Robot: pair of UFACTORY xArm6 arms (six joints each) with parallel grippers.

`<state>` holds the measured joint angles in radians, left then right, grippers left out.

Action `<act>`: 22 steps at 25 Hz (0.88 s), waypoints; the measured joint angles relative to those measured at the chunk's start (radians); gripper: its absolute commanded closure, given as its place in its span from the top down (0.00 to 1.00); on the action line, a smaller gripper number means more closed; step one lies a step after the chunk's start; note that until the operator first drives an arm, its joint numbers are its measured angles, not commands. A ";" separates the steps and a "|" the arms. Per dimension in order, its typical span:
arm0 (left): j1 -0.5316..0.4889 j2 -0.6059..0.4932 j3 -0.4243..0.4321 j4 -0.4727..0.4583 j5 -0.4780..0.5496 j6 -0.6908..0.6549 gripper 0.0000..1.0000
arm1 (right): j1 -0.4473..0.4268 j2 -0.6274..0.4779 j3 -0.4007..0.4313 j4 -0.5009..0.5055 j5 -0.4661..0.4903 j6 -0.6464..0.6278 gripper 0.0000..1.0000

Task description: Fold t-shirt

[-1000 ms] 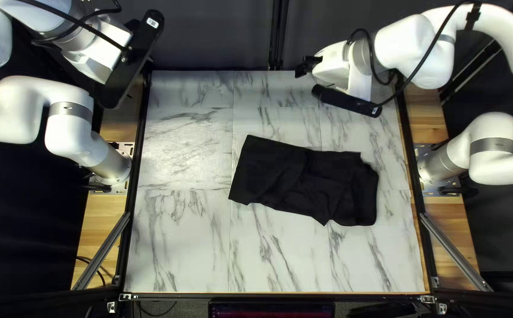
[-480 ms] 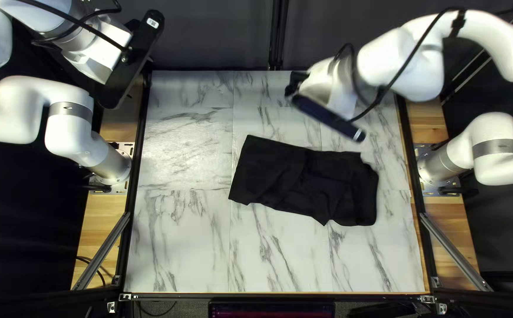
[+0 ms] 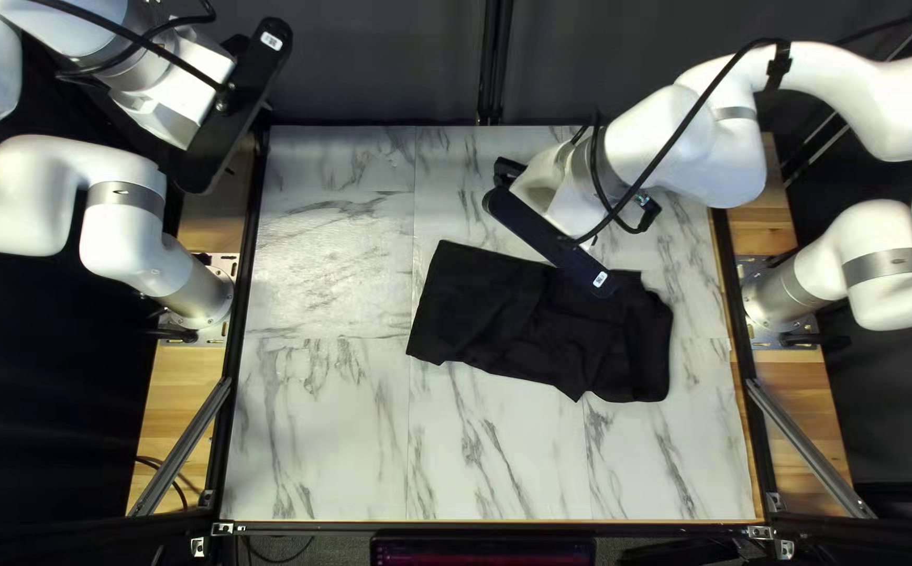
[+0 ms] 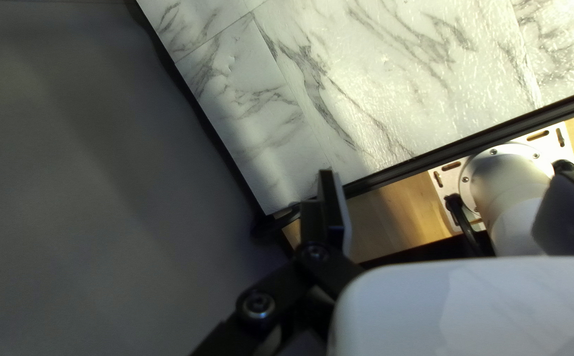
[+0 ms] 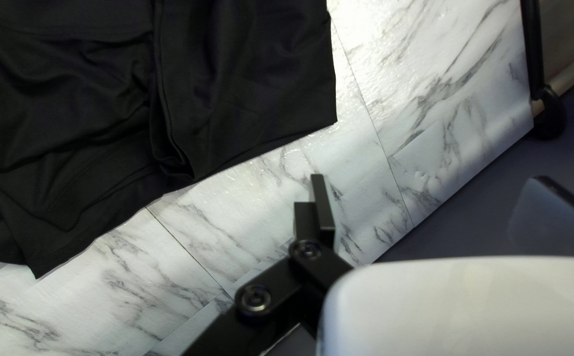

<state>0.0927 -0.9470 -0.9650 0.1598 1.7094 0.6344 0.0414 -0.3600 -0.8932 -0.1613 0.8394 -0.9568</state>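
Small pale labels (image 3: 271, 40) sit on the black bars (image 3: 540, 230) at my left gripper (image 3: 175, 113) and my right gripper (image 3: 561, 191) — too tiny to read — and both grippers stand wide apart, holding nothing. The black t-shirt (image 3: 519, 320) lies rumpled and partly folded across the table (image 3: 320, 419), middle to right; my right gripper's bar hides some of its far edge, and the right wrist view cuts it off.

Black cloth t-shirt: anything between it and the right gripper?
Nothing visible. The right wrist view shows just the white, grey-veined tabletop between the open right gripper and the near hem of the black cloth t-shirt. The left arm is off to the side.
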 measured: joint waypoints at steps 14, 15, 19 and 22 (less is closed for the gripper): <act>0.000 0.000 0.000 0.000 0.000 0.000 1.00 | 0.292 -0.466 0.273 -0.090 0.216 0.798 1.00; 0.000 0.000 0.000 0.000 0.000 0.000 1.00 | 0.296 -0.472 0.277 -0.094 0.220 0.810 1.00; 0.000 0.000 0.000 0.000 0.000 0.000 1.00 | 0.298 -0.474 0.278 -0.097 0.223 0.818 1.00; 0.000 0.000 0.000 0.000 0.000 0.000 1.00 | 0.298 -0.475 0.278 -0.098 0.224 0.818 1.00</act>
<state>0.0927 -0.9470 -0.9651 0.1598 1.7094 0.6344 0.3393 -0.8346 -0.6147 -0.2589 1.0629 -0.1387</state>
